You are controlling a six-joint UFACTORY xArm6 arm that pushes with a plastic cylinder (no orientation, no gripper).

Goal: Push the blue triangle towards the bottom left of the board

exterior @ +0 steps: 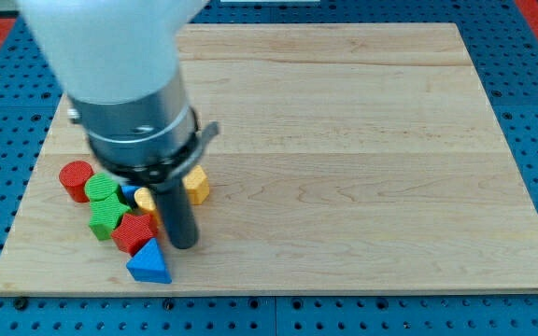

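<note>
The blue triangle point(149, 265) lies near the bottom left of the wooden board point(344, 159), close to the bottom edge. My tip point(183, 245) is just to the triangle's upper right, very near or touching it. The dark rod rises from there into the arm's grey and white body, which hides the board's upper left.
A cluster of blocks sits to the upper left of the triangle: a red block point(135, 232), a green block point(106, 217), another green block point(102, 188), a red cylinder point(76, 178), a yellow block point(196, 185), a second yellow one point(146, 201) and a blue piece point(130, 193), partly hidden.
</note>
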